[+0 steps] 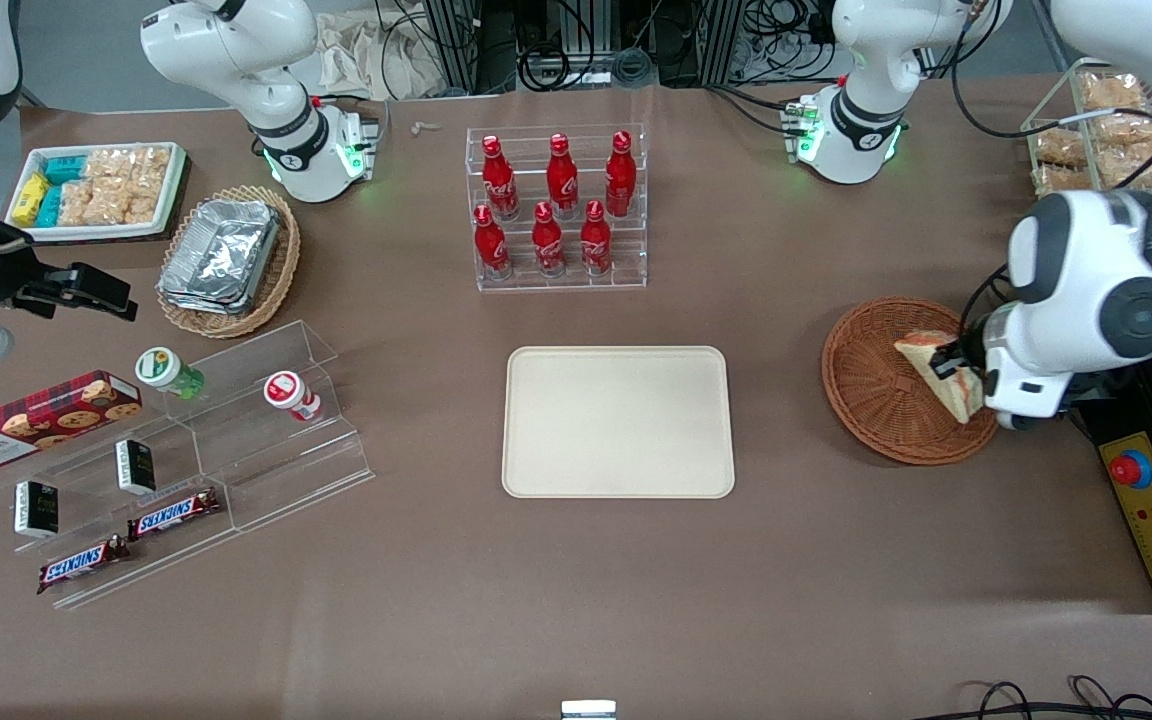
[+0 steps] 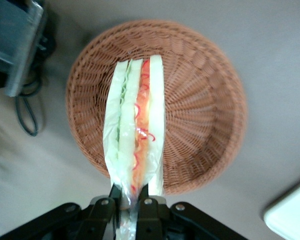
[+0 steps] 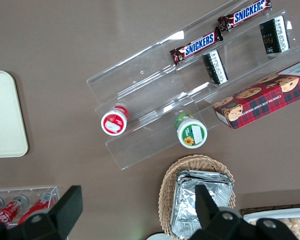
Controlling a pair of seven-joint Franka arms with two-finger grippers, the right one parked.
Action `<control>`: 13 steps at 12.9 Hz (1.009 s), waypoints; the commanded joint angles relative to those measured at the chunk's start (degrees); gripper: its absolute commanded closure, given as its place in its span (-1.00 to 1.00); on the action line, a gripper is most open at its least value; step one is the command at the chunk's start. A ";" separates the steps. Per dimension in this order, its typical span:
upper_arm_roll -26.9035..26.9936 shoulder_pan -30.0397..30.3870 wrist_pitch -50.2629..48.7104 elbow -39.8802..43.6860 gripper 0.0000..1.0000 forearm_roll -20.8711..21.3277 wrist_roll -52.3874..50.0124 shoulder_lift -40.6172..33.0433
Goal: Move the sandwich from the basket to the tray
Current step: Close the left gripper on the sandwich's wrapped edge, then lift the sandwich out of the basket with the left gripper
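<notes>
From the front, the gripper (image 1: pixel 958 362) holds the sandwich (image 1: pixel 936 372) over the basket (image 1: pixel 876 385), which sits toward the working arm's end of the table, well apart from the bare tray (image 1: pixel 618 421). From the left wrist, the fingers (image 2: pixel 146 206) pinch the sandwich's (image 2: pixel 136 125) wrap above the basket (image 2: pixel 200 110)

Left wrist cam: gripper (image 2: pixel 130 202) fingers pinched on the clear wrap at one end of sandwich (image 2: pixel 136 130). Sandwich seen edge-on, white bread w/ green and red-orange filling, hanging above basket (image 2: pixel 200 105). Basket sits on brown tabletop (image 2: pixel 270 55). Tray (image 2: pixel 292 212) corner visible, apart from basket. Dark cable (image 2: pixel 27 107) beside basket.
</notes>
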 commanded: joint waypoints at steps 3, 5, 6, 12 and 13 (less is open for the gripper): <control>-1.02 -1.53 -14.02 19.30 1.00 -0.59 9.87 1.93; -2.17 -1.70 -16.24 22.24 1.00 -2.87 15.23 2.37; -3.21 -2.32 -16.25 22.24 1.00 -2.88 16.48 2.37; -8.67 -7.76 -16.16 22.24 1.00 -6.90 14.22 7.19; -8.59 -9.25 -15.64 22.24 1.00 -7.88 10.29 7.90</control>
